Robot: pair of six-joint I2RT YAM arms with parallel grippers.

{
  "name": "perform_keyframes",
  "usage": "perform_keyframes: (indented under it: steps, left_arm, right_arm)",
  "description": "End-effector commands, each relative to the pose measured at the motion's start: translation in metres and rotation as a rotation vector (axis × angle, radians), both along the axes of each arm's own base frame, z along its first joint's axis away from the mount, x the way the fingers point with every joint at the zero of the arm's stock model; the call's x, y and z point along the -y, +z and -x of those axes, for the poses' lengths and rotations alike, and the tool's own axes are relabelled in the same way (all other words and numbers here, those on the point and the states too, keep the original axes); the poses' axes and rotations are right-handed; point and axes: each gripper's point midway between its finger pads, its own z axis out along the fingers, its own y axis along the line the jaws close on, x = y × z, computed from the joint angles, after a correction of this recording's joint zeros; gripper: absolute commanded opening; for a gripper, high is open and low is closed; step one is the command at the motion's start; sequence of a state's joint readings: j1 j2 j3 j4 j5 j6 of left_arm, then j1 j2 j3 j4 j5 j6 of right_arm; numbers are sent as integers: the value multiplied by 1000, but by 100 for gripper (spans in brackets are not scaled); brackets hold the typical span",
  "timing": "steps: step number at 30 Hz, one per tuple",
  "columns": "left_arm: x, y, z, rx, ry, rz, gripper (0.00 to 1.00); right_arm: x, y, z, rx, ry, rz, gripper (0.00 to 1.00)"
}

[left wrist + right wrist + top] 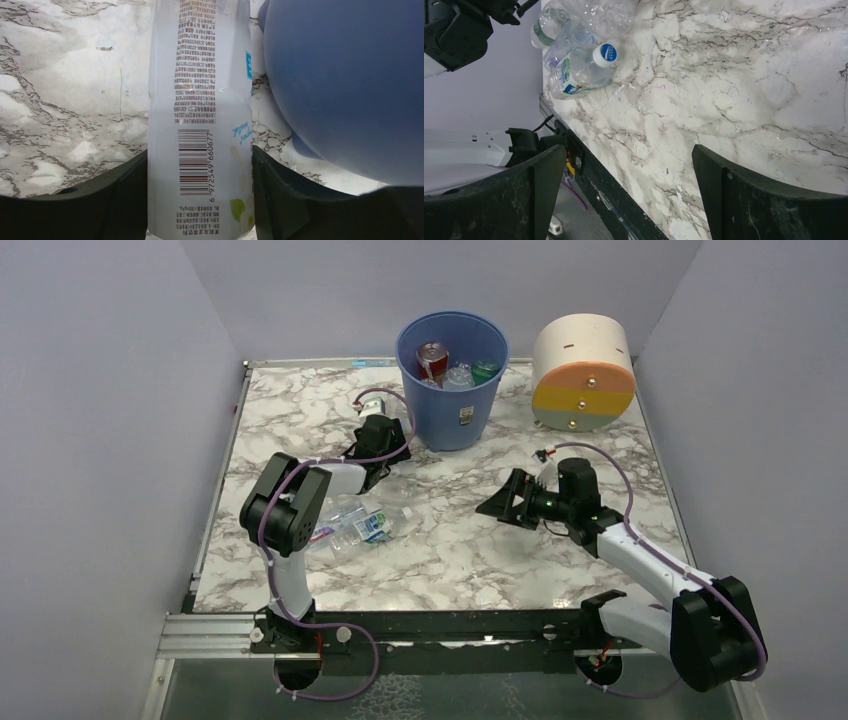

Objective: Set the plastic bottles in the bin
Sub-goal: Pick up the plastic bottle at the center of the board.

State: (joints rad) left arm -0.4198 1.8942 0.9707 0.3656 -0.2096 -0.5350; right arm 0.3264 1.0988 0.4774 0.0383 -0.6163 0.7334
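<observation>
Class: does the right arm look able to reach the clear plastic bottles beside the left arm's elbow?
Probably yes: the open right gripper faces the clear plastic bottles, only marble tabletop between, though the left arm crowds them.

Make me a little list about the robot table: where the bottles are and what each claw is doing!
bin: blue bin, upright at the far side of the table
inside bin: a red can and two bottles
left gripper: closed on a white-labelled bottle, right beside the bin
right gripper: open, empty, over bare marble
not yet binned: small pile of bottles near the left arm
also there: cream drum, right of the bin
</observation>
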Motion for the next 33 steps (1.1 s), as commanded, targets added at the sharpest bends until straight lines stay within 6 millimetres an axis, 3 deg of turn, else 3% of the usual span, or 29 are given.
perform_keyframes:
  steps: [1, 12, 16, 23, 33]
  left_arm:
    - [-5, 24, -6, 66, 14, -3, 61]
    - [-17, 74, -3, 120, 19, -7, 59]
    - [-23, 107, 8, 164, 22, 1, 60]
    - [-31, 146, 48, 202, -18, 45, 60]
    - [-23, 146, 123, 151, -149, 188, 60]
  right_arm:
    - [-3, 0, 4, 11, 22, -17, 100]
    - [-3, 0, 6, 8, 20, -22, 100]
    - [-3, 1, 6, 10, 22, -25, 100]
    - [-4, 3, 0, 26, 21, -14, 100]
    - [-7, 5, -11, 39, 32, -4, 100]
